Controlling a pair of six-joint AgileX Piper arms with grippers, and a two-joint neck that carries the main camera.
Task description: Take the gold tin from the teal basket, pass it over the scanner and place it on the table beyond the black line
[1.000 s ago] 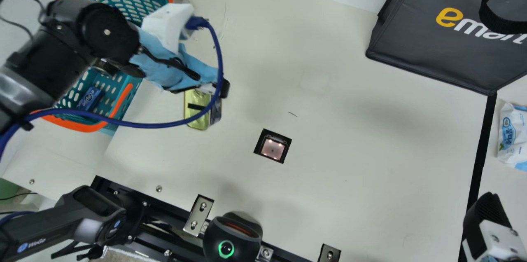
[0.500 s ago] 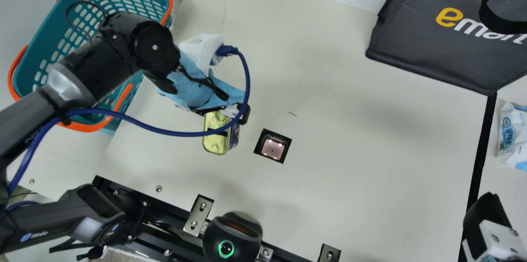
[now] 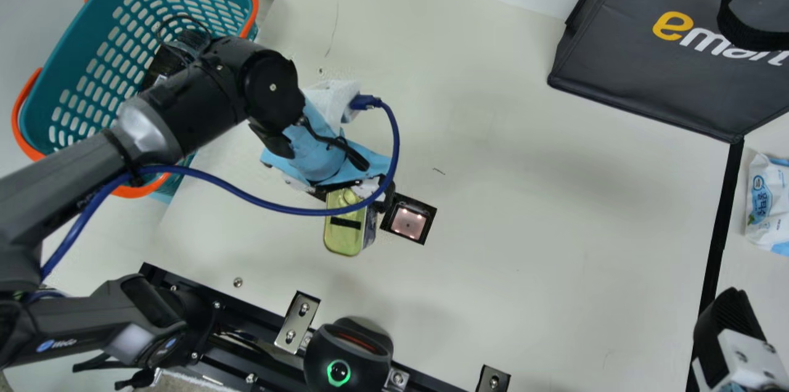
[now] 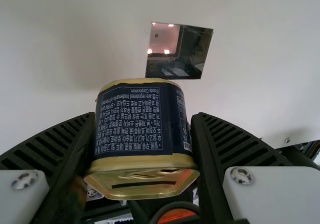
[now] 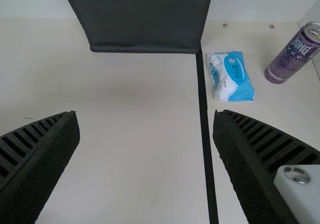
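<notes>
In the main view my left gripper (image 3: 356, 190) is beside the scanner window (image 3: 408, 222), shut on the gold tin (image 3: 345, 233). The left wrist view shows the tin (image 4: 140, 119), with a dark blue printed label, held between both fingers of my left gripper (image 4: 144, 134); the scanner window (image 4: 179, 51) lies just past it. The teal basket (image 3: 80, 28) with orange rim is at the upper left, behind the left arm. My right gripper (image 3: 733, 336) is at the lower right by the black line (image 3: 718, 232); in the right wrist view, my right gripper (image 5: 146, 134) is open and holds nothing.
A dark shopping bag (image 3: 653, 71) stands at the upper right. Past the black line lie a white-and-blue wipes pack (image 5: 232, 76) and a purple can (image 5: 295, 53). A black hand scanner (image 3: 348, 355) sits at the near edge. A blue cable (image 3: 277, 208) loops over the tin.
My left gripper has carried the tin from near the basket toward the scanner window, rightward and down in the main view. The right gripper has kept still.
</notes>
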